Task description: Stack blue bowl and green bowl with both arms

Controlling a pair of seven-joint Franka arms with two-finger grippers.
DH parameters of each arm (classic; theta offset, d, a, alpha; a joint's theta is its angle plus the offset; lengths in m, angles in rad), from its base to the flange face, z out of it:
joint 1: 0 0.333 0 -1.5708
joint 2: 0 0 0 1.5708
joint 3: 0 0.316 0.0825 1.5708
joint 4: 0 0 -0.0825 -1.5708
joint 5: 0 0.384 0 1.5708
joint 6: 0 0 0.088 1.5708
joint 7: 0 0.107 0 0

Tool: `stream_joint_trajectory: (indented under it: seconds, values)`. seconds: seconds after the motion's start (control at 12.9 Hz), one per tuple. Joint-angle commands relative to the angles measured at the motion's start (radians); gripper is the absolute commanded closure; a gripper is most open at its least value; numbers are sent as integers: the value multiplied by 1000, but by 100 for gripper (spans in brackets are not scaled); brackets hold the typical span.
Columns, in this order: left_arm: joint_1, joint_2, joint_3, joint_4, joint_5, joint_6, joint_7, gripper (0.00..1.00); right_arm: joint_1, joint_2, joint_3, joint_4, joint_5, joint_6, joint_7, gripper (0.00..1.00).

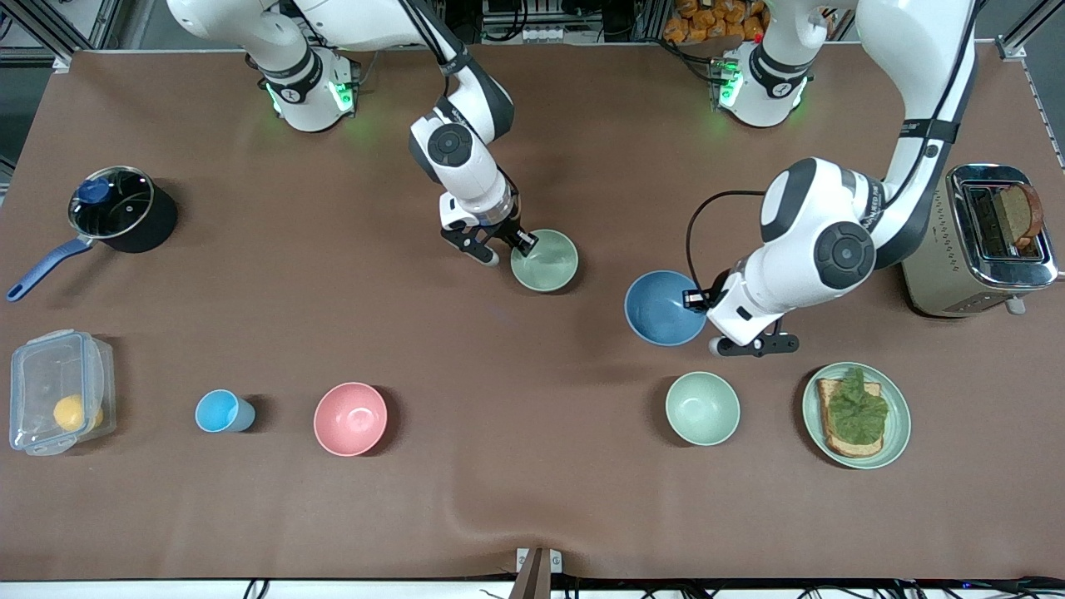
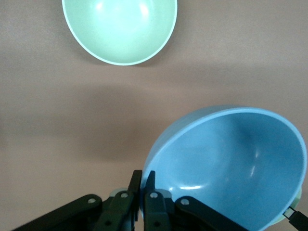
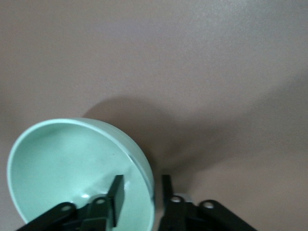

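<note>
The blue bowl (image 1: 661,309) is toward the left arm's end of the table. My left gripper (image 1: 695,299) is shut on its rim; in the left wrist view (image 2: 143,175) one finger is inside the rim and one outside, and the blue bowl (image 2: 231,163) sits tilted. The sage-green bowl (image 1: 547,262) stands on the table near the middle. My right gripper (image 1: 512,249) is open astride its rim; in the right wrist view (image 3: 140,185) one finger is inside the green bowl (image 3: 62,163) and one outside, with gaps to the rim.
A paler mint bowl (image 1: 702,408) (image 2: 120,29) and a green plate (image 1: 899,433) with toast and lettuce lie nearer the front camera than the blue bowl. A toaster (image 1: 990,237) stands beside the left arm. A pink bowl (image 1: 350,418), cup (image 1: 220,411), plastic box (image 1: 58,391) and pot (image 1: 116,208) are toward the right arm's end.
</note>
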Motion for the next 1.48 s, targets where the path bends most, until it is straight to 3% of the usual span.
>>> stream_joint_trajectory:
  seconds: [0.0,0.16,0.31,0.54,0.86,1.24,1.4]
  values:
    - [-23,4,1,26,-12,1,-57,100,-44,-43,-9,86,22,-197,51,0]
    - [-48,4,1,38,-14,1,-103,100,-73,-46,-9,153,22,-310,136,0]
    - [-80,7,1,44,-17,1,-145,100,-116,-58,-8,150,30,-313,151,0]
    - [-110,15,1,43,-17,1,-188,100,-146,-19,-9,146,252,-308,144,0]
    - [-161,32,3,31,-11,5,-257,100,-208,43,-6,123,274,-301,122,0]
    - [-205,21,3,-37,-11,62,-332,100,-201,52,-6,124,514,-295,9,0]
    - [-224,21,3,-58,-11,88,-354,100,-193,67,-6,126,535,-284,-13,0]
